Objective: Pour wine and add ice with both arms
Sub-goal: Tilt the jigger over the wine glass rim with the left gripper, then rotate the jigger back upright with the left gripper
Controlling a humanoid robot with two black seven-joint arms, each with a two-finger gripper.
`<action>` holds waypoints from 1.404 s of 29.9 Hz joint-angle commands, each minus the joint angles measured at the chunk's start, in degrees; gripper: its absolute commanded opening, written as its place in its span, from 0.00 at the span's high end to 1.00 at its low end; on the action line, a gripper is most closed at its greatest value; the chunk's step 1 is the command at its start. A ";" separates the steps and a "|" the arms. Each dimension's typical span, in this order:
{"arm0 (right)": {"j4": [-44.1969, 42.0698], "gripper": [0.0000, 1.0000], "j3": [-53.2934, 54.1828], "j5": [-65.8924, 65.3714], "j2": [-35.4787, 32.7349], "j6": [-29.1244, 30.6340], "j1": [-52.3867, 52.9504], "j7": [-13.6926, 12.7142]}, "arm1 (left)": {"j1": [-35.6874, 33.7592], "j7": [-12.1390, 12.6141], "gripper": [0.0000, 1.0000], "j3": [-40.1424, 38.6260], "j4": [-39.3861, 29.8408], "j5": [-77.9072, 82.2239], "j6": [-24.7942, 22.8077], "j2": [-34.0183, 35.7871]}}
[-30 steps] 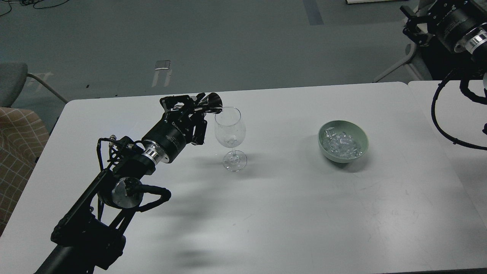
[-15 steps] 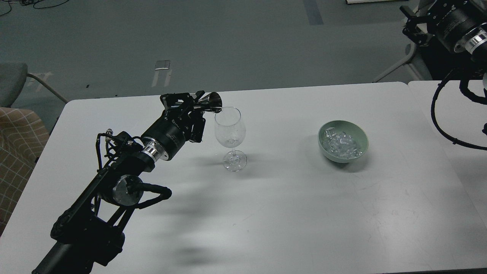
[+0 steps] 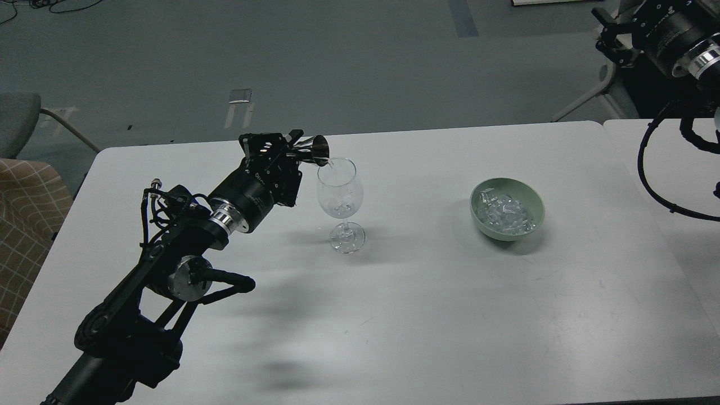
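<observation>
While gripping a tilted jigger [image 3: 314, 151], left tool [image 3: 292, 154] reaches forward over the wine glass [image 3: 340, 191].

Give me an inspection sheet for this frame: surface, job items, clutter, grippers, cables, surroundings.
Surface: white table, faint scuffs, arm shadows; a second table abuts it on the right.
Job's things: wine glass upright; metal jigger tilted over its rim, a little clear liquid at the lip; green bowl holds ice.
Clutter: nothing seen.
Grippers: left gripper shut on the jigger; right gripper partly in view at the top right corner.
Cables: black loops along the left arm; one black cable hangs from the right arm over the second table.
Surroundings: grey floor, chair at left, checked fabric below it.
</observation>
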 commanded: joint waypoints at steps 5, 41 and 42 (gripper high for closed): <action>0.00 0.00 0.20 0.00 -0.01 0.00 0.00 -0.03 | -1.03 0.00 1.00 0.00 0.00 2.00 -0.02 0.11; 0.08 0.00 0.28 0.00 -0.45 0.00 0.00 0.06 | -4.46 0.18 1.00 0.44 -2.11 17.92 -1.07 2.31; 0.08 0.00 0.28 0.00 -0.45 0.00 0.00 0.06 | -4.46 0.18 1.00 0.44 -2.11 18.01 -1.16 2.40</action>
